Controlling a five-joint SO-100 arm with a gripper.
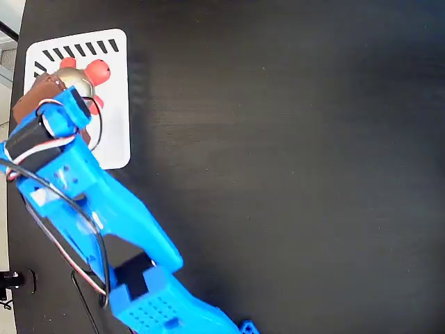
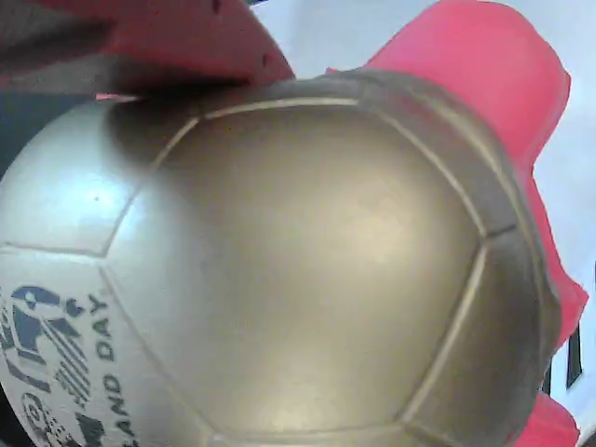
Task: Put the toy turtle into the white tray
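Note:
The toy turtle (image 1: 82,78) is over the white tray (image 1: 115,132) at the table's far left in the fixed view. Its red head points right and its gold shell is partly covered by my wrist. My gripper (image 1: 65,89) is at the turtle's left side, with a dark brown-red finger (image 1: 38,90) against the shell. In the wrist view the gold shell (image 2: 298,251) fills nearly the whole frame, pressed under a red finger (image 2: 140,37), with the turtle's red body (image 2: 484,84) at the right. The gripper looks shut on the turtle. The marking on the shell shows at the lower left.
The blue arm (image 1: 118,223) runs from the bottom edge up to the tray, with loose cables (image 1: 94,257) beside it. The black table (image 1: 292,167) spreads to the right. The table's left edge lies just beyond the tray.

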